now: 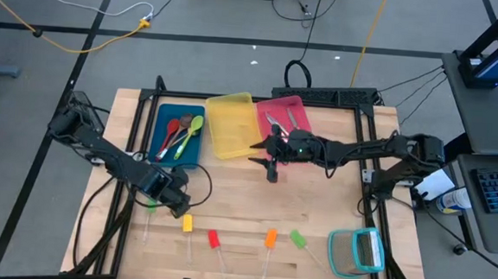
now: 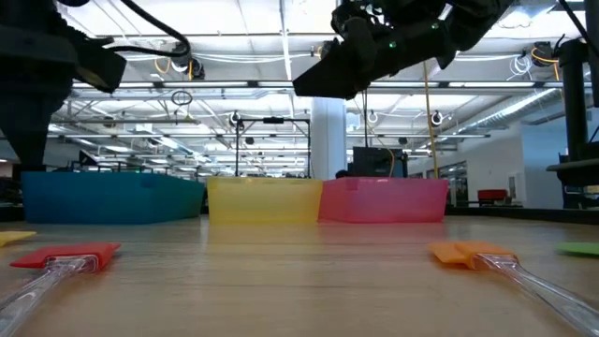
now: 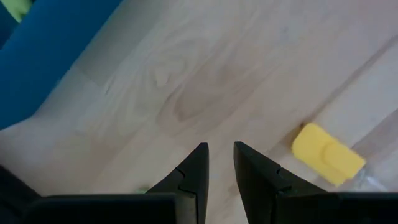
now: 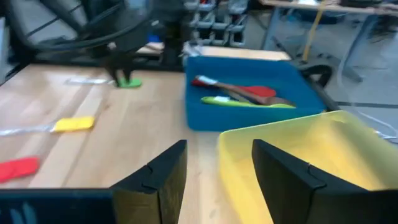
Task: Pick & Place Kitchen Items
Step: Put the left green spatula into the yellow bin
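- Left gripper (image 1: 178,207) hovers in front of the blue bin (image 1: 165,117), jaws nearly together, empty, over a green-headed stick (image 1: 151,205).
- Blue bin holds spoons (image 1: 183,134); five sticks, including the yellow one (image 1: 187,224), remain unsorted in front of it.
- Right gripper (image 1: 272,174), right of the blue bin, spread and empty.
- Pink bin (image 1: 301,105) holds two metal utensils.

Five sticks (image 1: 213,238), three spoons (image 1: 177,135), three bins (image 1: 228,121).
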